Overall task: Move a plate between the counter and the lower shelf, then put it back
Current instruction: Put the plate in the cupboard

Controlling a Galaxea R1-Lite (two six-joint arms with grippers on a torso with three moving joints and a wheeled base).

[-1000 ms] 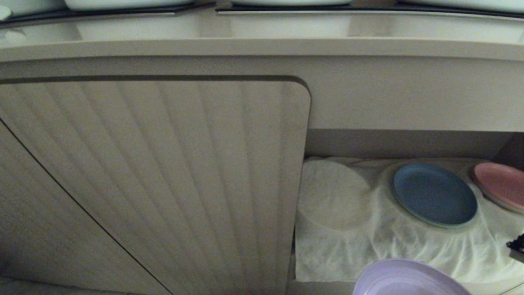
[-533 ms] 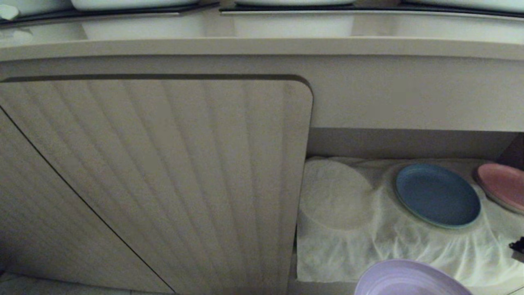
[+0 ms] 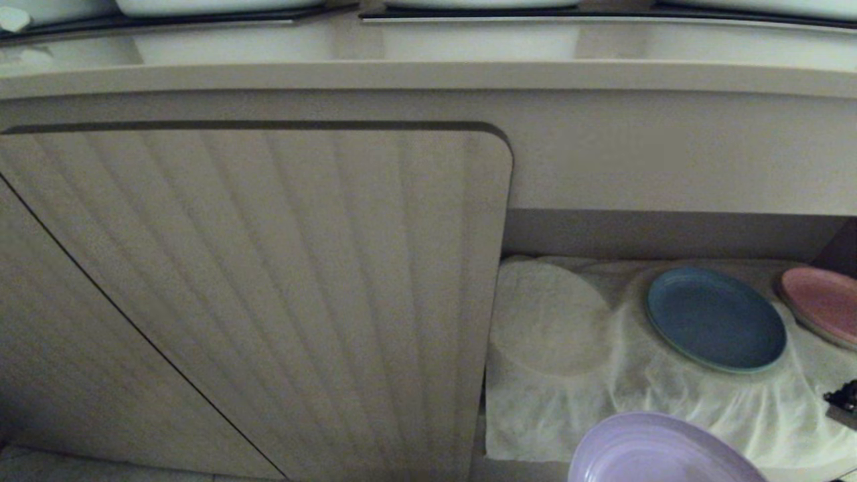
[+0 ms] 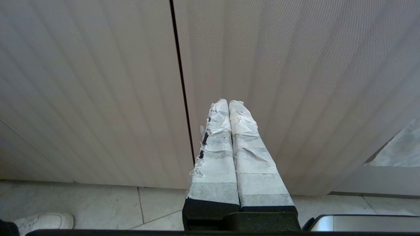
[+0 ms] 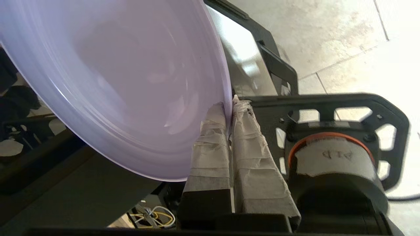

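The right gripper (image 5: 229, 106) has its tape-wrapped jaws clenched on the rim of the round, shallow lavender plastic plate (image 3: 659, 450), which the right wrist view shows tilted steeply, its hollow face turned toward the camera. In the head view the plate sits at the lower edge of the picture, in front of the lower shelf (image 3: 669, 234) — a recessed beige compartment lined with a wrinkled white cloth (image 3: 669, 395) — and only its upper arc can be seen there, overlapping the cloth's front edge; whether it touches the cloth cannot be told. On the cloth, further back, lie a round blue plate (image 3: 715, 318) and, beside it at the right edge, a pink plate (image 3: 820, 304); a round pressed mark shows in the cloth at the left end of the shelf. Left of the shelf stands a ribbed beige cabinet door (image 3: 268, 288), and above it runs the smooth beige bench (image 3: 428, 77) with black inset panels along its far side. The left gripper (image 4: 228, 102) hangs by the ribbed door above a tiled floor (image 4: 98, 206), its taped jaws pressed together on nothing — idle.
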